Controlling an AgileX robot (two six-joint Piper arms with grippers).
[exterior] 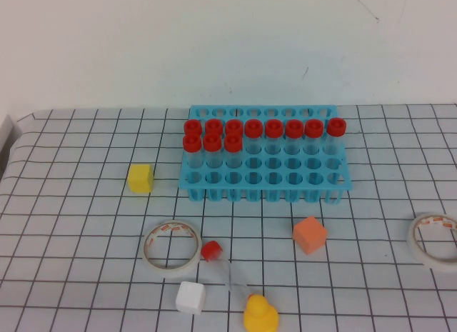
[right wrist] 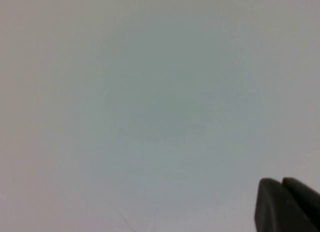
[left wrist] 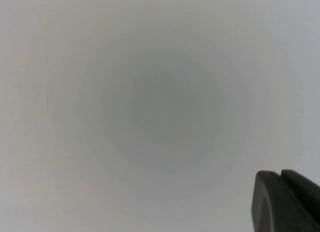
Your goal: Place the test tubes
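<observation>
1. Yellow toy duck (exterior: 260,315), set at the near edge of the worktop (exterior: 86,225), which is covered by a white sheet ruled in a black grid.
2. White cube (exterior: 191,297), placed just left of the duck.
3. Loose test tube (exterior: 230,273), laid flat on the worktop. Its red cap (exterior: 211,250) is pointed far-left and its clear body is angled toward the duck. The cap is seen just beside the tape roll listed next.
4. Tape roll (exterior: 171,245), laid flat, left of the loose test tube.
5. Orange cube (exterior: 309,234), placed right of the loose test tube and near the rack's front.
6. Second tape roll (exterior: 434,239), laid at the right edge and partly cut off.
7. Yellow cube (exterior: 141,178), placed left of the rack, apart from it.
8. Blue rack (exterior: 264,180), set at the centre, farther back. Eleven red-capped tubes (exterior: 253,128) are held upright in it: eight in one full row toward the far side, and three in the next row nearer, at its left end.
9. Left pincer (left wrist: 280,174), shown only in the left wrist view, before a blank pale surface. Its dark fingers are pressed together and nothing is held.
10. Right pincer (right wrist: 281,181), shown likewise in the right wrist view. It is closed and nothing is held.
</observation>
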